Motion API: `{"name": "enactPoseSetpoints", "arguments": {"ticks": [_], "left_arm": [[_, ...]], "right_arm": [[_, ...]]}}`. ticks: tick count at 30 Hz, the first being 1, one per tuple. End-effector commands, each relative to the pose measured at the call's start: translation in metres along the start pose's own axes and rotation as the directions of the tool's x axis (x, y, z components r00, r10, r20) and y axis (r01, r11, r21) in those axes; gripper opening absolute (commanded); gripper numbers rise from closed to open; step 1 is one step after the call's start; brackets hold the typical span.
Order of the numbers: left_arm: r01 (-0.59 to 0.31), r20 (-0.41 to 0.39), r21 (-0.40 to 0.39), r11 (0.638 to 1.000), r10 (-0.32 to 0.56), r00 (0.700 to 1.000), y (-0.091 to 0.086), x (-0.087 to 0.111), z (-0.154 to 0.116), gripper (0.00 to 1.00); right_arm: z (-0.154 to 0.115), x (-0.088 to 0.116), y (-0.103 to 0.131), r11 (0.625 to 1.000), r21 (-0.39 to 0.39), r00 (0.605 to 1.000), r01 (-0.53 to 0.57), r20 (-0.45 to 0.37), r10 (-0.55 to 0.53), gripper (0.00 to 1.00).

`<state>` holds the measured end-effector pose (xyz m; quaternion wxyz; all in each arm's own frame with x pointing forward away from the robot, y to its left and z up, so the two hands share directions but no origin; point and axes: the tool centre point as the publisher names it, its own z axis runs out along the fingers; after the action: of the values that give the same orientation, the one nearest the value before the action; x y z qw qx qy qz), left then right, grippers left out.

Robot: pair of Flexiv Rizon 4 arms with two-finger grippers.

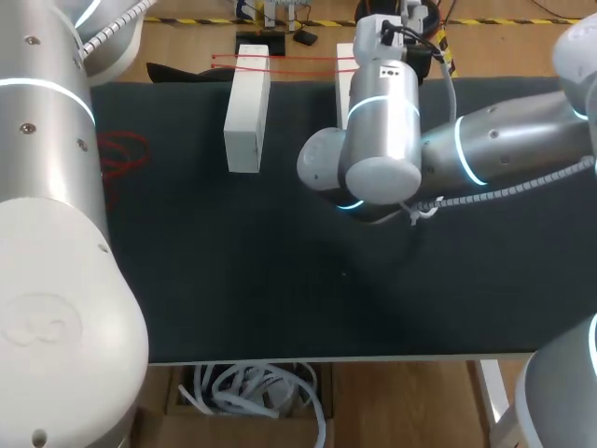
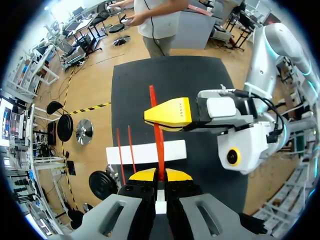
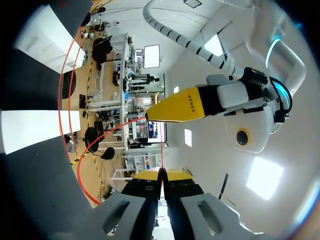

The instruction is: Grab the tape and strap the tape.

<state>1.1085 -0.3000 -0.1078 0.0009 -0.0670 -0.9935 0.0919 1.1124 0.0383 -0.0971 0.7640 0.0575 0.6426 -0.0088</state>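
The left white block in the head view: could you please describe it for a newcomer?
On the dark table, look toward the far edge, where red tape runs across two white blocks. The left white block is the one lying fully in view; the other block is mostly hidden behind the right arm.

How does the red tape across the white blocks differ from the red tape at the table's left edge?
The tape across the blocks is straight and taut; the edge tape lies in loose loops. The first crosses the blocks, the second rests on the table. Both are thin and red.
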Motion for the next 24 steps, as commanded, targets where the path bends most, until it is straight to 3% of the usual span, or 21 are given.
{"name": "enactPoseSetpoints", "arguments": {"ticks": [1,24], "left_arm": [[0.001,-0.004,-0.004,1.000,-0.001,1.000,-0.0005,-0.0014,-0.0008,0.00],[0.001,-0.004,-0.004,1.000,-0.001,1.000,-0.0005,-0.0014,-0.0008,0.00]], "right_arm": [[-0.0008,-0.0008,0.0018,1.000,0.005,1.000,0.004,0.001,-0.004,0.00],[0.0014,-0.0002,0.0018,0.999,0.030,1.000,0.011,0.015,-0.011,0.00]]}}
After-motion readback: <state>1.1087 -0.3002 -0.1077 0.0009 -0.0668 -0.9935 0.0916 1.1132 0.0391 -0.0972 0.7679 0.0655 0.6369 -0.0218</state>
